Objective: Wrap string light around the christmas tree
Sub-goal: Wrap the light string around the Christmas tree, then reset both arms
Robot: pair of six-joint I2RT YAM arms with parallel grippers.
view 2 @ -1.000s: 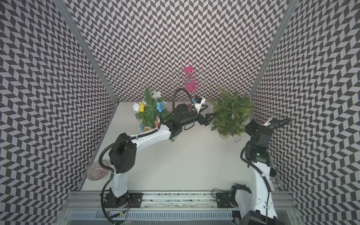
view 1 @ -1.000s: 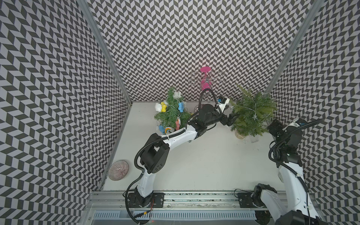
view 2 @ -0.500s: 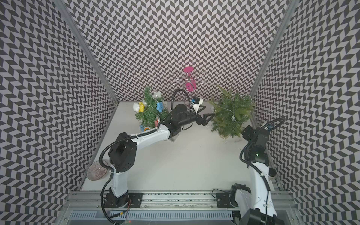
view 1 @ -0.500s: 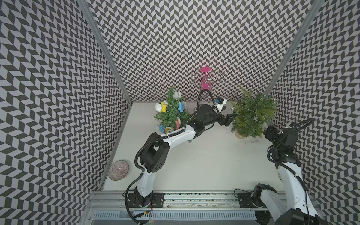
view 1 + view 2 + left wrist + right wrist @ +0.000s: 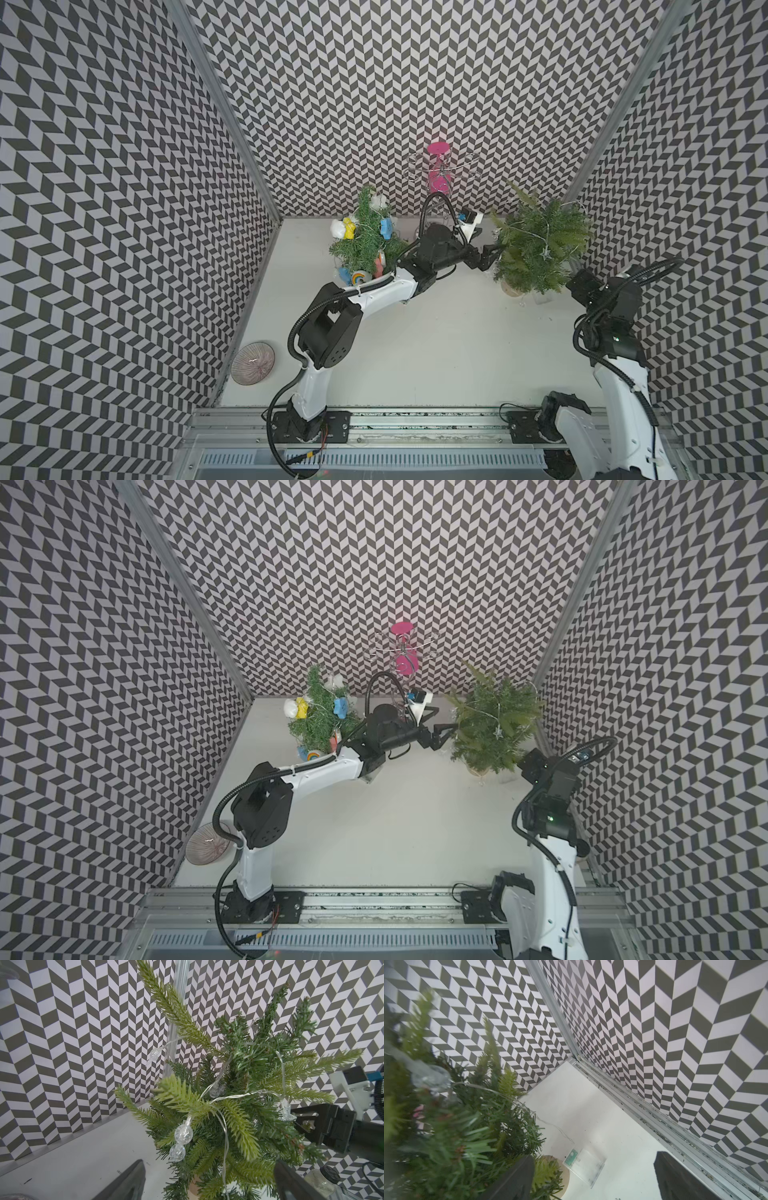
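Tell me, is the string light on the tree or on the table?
On it: the string light loops over the christmas tree branches.

Bright, even, soft-shadowed light; wide-angle bowing at edges; christmas tree [image 5: 446,1130] blurred in right wrist view.

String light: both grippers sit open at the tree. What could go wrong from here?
1. A strand of the string light hangs between the fingers of the open left gripper; moving off may snag it and unwind the wrap or tip the tree.
2. The open right gripper sits by a star bulb and could hook it.
3. A tug may drag the battery box.
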